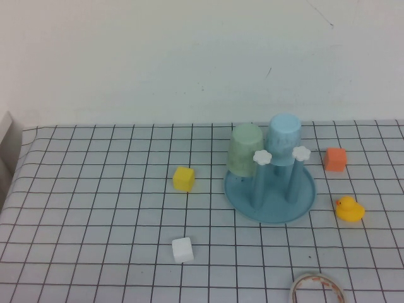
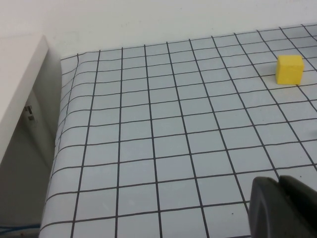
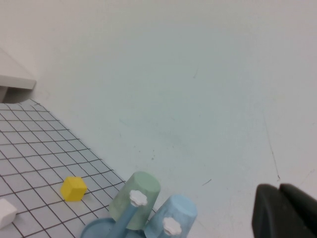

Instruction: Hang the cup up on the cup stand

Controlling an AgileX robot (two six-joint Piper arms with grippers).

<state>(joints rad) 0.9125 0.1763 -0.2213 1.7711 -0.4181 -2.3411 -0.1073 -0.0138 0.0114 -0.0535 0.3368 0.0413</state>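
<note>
Right wrist view shows the right gripper (image 3: pixel 280 210) with its jaws pressed together and holding nothing, raised above the table and well apart from the cup (image 3: pixel 173 216). Only the dark fingertips show at the frame's corner. The cup sits upside down on a peg of the cup stand (image 3: pixel 101 230), tilted, beside a pale green cup (image 3: pixel 136 194) hung the same way. A white flower cap shows in front of each cup.

Left wrist view shows the left gripper (image 2: pixel 280 206), also closed and empty, low over the checked tablecloth (image 2: pixel 163 134) near the table's left edge, far from the stand. A yellow block (image 2: pixel 289 69) lies ahead of it.

High view shows neither arm. The cup (image 1: pixel 283 140) hangs at the back right of the cup stand (image 1: pixel 270 197), touching the green cup (image 1: pixel 244 150). Around the stand lie the yellow block (image 1: pixel 184 178), a white block (image 1: pixel 182 250), an orange block (image 1: pixel 335 159) and a yellow duck (image 1: pixel 349 209). A tape roll (image 1: pixel 319 289) is cut off by the lower edge. The peg under the green cup is hidden.
</note>
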